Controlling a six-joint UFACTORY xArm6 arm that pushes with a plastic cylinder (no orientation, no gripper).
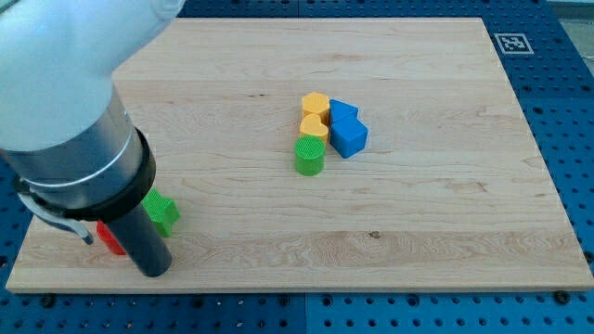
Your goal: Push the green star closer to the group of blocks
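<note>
Arm housing (83, 148) fills the view's left; my tip is visible, and there are no jaws to report.
Green star (163, 212) sits bottom-left, partly covered, beside a red block (111, 239), well apart from the group (329, 130). Judged light, rigid, prone to spin: push its left side squarely.

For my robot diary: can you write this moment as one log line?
tip: beside green star block, lower left | red block: half hidden | group: yellow, blue, green cylinder | star: far

A robotics lab bench is showing here: a pale wooden board (390, 223) is lying on a blue perforated mounting plate (557, 102), with a printed fiducial marker (512, 43) sitting at the board's far right corner.
</note>
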